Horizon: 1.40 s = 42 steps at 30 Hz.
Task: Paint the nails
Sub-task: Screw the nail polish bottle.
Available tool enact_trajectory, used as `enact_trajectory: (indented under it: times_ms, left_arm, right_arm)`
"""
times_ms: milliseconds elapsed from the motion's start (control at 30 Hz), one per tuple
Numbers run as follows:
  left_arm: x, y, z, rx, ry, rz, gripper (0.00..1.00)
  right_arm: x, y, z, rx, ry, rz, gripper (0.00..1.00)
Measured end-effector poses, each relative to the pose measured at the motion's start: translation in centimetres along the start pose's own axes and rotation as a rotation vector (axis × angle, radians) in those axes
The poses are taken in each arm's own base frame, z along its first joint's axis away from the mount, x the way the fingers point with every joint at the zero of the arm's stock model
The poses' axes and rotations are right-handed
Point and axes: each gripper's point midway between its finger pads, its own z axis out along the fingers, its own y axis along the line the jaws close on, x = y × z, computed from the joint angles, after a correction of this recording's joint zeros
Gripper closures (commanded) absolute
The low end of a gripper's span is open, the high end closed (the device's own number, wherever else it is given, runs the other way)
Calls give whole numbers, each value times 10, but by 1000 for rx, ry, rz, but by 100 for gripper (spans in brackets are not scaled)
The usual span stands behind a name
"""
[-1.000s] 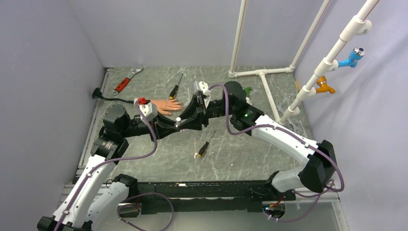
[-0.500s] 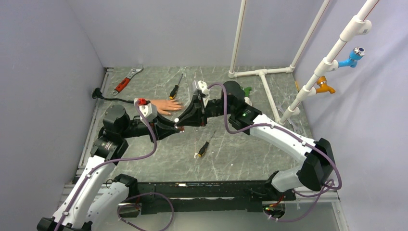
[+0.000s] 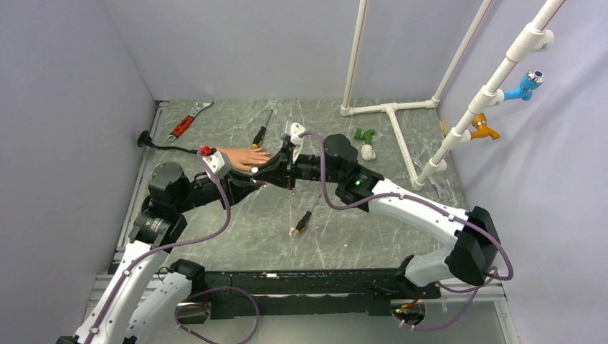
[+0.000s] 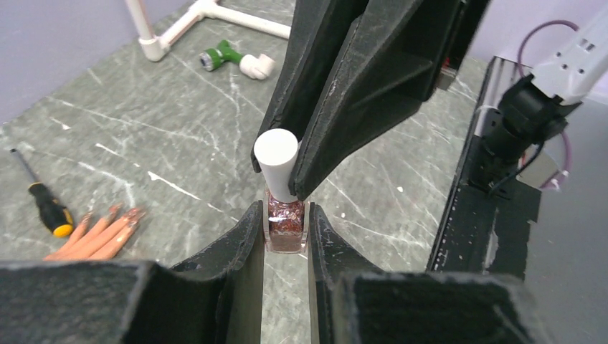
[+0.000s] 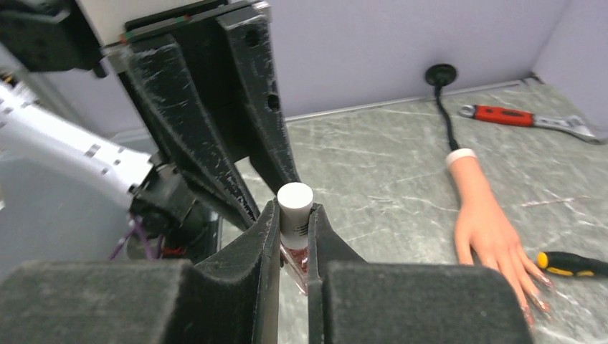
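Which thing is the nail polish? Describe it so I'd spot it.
Find the middle of the grey table. There the left gripper and right gripper meet, pinching a tiny bottle of glittery reddish polish. Its white cylindrical cap sets it apart from the scattered tools.

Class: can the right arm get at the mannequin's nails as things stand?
Probably not yet: its jaws are shut on the polish bottle's white cap, though the nails lie uncovered close by.

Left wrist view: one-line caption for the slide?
Bimanual hold: left tool clamps the glittery polish bottle, right tool grips its white cap; mannequin fingers lie at left.
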Motion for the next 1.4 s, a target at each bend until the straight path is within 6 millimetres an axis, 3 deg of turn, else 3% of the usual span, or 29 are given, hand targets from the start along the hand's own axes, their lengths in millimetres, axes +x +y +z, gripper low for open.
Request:
enact_trajectory:
  times_ms: [400, 700, 933, 1100, 1300, 1400]
  left_arm:
    - [0, 22, -6, -149, 1, 3, 100]
    - [-1, 28, -7, -183, -3, 7, 100]
    - [-4, 33, -9, -213, -14, 16, 100]
    - [-5, 29, -8, -192, -16, 18, 100]
    - [-7, 13, -4, -83, -26, 34, 100]
    - [-6, 3, -1, -12, -24, 31, 100]
  right_arm:
    - [-2, -20, 12, 261, -67, 81, 99]
    - [0, -19, 9, 272, -61, 52, 52]
    - [-1, -8, -2, 236, -58, 5, 32]
    - [-8, 2, -15, 152, -61, -36, 30]
    - [-11, -9, -41, 52, -35, -60, 32]
    - [-8, -5, -45, -17, -2, -60, 33]
